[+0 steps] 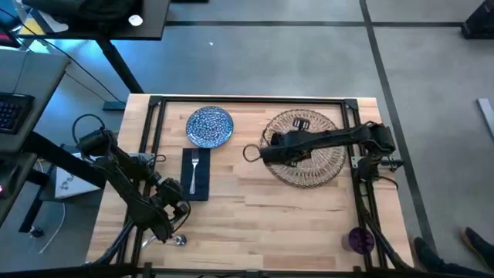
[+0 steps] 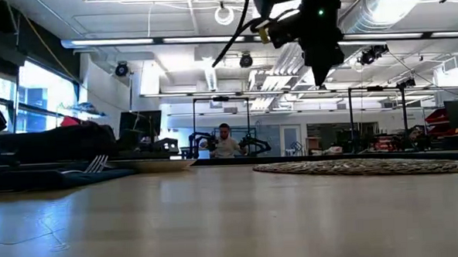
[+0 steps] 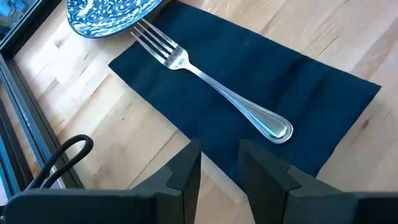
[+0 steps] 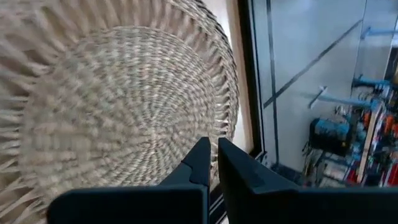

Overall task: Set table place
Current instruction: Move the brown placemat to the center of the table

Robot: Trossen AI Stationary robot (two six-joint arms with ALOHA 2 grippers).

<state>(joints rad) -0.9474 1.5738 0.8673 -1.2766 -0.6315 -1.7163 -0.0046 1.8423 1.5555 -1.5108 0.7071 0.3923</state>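
Right tool (image 4: 212, 163) nearly pressed together, arm stretched over wicker placemat (image 4: 112, 99); left tool (image 3: 219, 174) slightly spread above napkin (image 3: 249, 87).

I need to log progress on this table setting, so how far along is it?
Early. The fork lies on the napkin, which touches the blue plate, but that plate sits off the wicker placemat. The right gripper hangs over the placemat, holding nothing; the left gripper hovers near the napkin's edge. The purple cup waits at the table's near edge. Everything needs gathering.
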